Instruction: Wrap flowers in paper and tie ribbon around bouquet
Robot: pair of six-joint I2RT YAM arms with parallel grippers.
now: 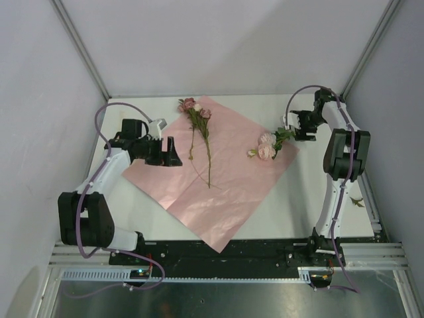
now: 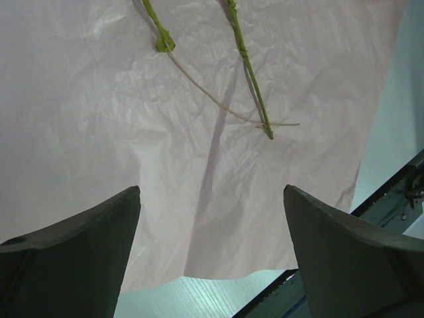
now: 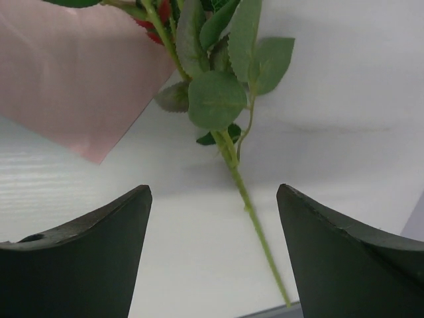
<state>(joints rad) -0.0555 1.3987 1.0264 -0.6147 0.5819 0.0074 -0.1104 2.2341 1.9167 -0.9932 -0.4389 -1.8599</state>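
Observation:
The paper lies flat, pink face up, as a diamond on the white table. Two stems of flowers lie on its far part, thin stems running toward me. A second cluster of flowers rests at the paper's right corner, its leaves and stem out on the table. My left gripper hangs open over the paper's left edge. My right gripper is open, the stem lying between its fingers untouched. The ribbon is out of view.
White walls close in the table at the back and both sides. A black rail runs along the near edge, also seen as the rail beyond the paper's corner. A small green scrap lies beside the right arm.

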